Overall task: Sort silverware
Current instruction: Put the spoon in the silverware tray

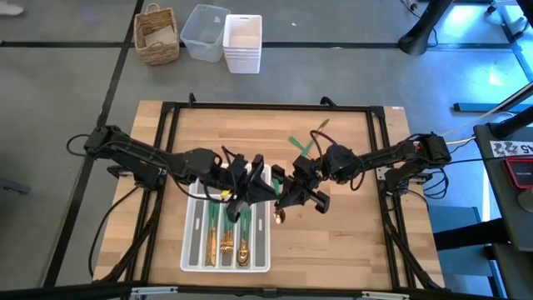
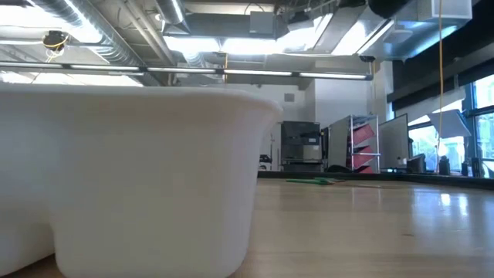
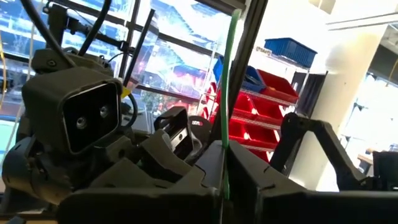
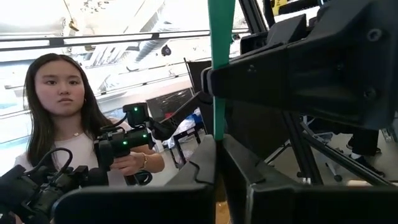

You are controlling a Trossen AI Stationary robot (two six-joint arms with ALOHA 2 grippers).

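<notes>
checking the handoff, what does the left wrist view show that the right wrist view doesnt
Only the left wrist view: red and blue storage bins on shelves behind, and the right arm's wrist camera.

Only the right wrist view: a person holding a controller handle.

Both: a green-handled utensil standing upright, pinched by the left gripper and the right gripper, both shut on it at once.

The green handle (image 4: 221, 62) runs up past the fingers (image 4: 186, 180), cut off at the frame edge. Its gold head shows below them in the high view.
</notes>
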